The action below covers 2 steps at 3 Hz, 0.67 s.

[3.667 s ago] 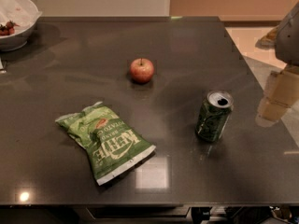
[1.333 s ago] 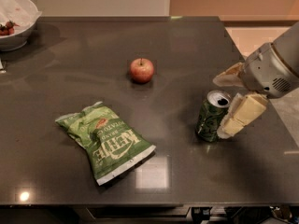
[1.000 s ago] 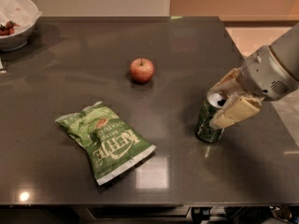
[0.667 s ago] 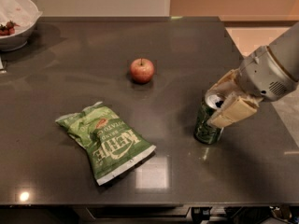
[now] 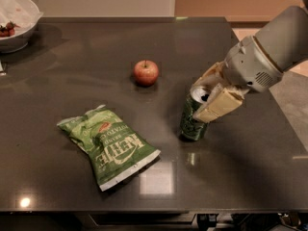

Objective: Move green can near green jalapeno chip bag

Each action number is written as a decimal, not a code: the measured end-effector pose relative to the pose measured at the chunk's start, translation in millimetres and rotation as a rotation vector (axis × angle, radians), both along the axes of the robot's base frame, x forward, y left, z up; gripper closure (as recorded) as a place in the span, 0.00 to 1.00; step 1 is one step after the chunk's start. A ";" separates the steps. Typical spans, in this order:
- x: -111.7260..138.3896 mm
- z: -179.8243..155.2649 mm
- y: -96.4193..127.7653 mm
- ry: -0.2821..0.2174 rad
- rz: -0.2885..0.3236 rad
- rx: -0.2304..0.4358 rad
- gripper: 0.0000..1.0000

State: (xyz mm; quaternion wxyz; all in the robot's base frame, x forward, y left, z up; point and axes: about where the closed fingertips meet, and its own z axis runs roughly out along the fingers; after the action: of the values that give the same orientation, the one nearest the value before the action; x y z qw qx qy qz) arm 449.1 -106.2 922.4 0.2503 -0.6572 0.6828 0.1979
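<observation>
Gripper (image 5: 206, 100) clamped on top of green can (image 5: 192, 124), leaning a little, at 3 o'clock from green jalapeno chip bag (image 5: 108, 146), well apart. Shallow, high hold: likely to slip or tip if dragged fast across table (image 5: 250, 177) toward 9 o'clock.

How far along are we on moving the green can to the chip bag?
Done: the grasp. The gripper is at the green can, jaws clamped either side of its silver top. In hand: the carry; the can is right of centre on the table, apart from the green jalapeno chip bag at front left. Left: bring it across and set it down beside the bag.
</observation>
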 end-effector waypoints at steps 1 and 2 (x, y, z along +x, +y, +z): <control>8.1 4.9 29.6 -0.003 0.051 0.035 1.00; 10.2 4.3 56.7 0.003 0.102 0.055 1.00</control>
State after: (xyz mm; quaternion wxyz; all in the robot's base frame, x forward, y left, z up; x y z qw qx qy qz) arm 459.3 -49.6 926.7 0.2568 -0.6838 0.6431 0.2300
